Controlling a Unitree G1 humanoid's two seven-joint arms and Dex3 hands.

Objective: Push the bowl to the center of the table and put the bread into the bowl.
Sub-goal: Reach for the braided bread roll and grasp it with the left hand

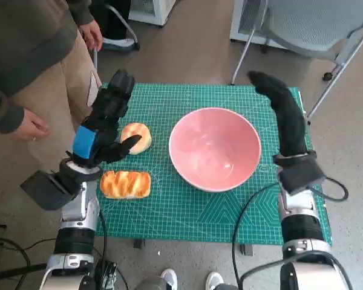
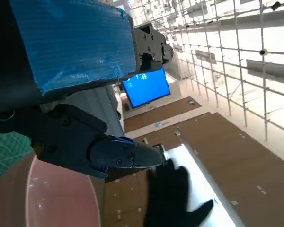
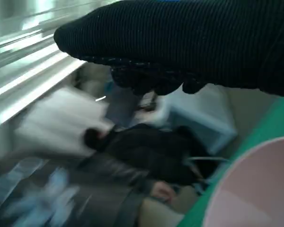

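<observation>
You have the pink bowl (image 1: 215, 148) sitting on the green cutting mat (image 1: 187, 208) that covers the table, a little toward the right of its middle, and you can see straight into it: there is nothing inside, only the glossy pink interior. Its rim also shows in the left wrist view (image 2: 42, 198) and as a pale pink curve in the right wrist view (image 3: 255, 189).

The bread is outside the bowl, on the mat to its left. A round bun (image 1: 137, 136) lies nearest the bowl, just apart from its rim, and a longer braided loaf (image 1: 125, 184) lies nearer to you, close to the mat's near left part.

Your left hand (image 1: 103, 130) hangs over the left side of the mat with its fingers stretched out away from you and the thumb pointing toward the round bun, well above it. It holds nothing and is spread open. Your right hand (image 1: 284, 112) is raised beside the bowl's right side, its gloved fingers extended and slightly arched, gripping nothing; the head view does not settle whether the glove meets the rim.

A person (image 1: 30, 60) stands at the table's left far corner, and a grey chair (image 1: 308, 27) stands beyond the far right.
</observation>
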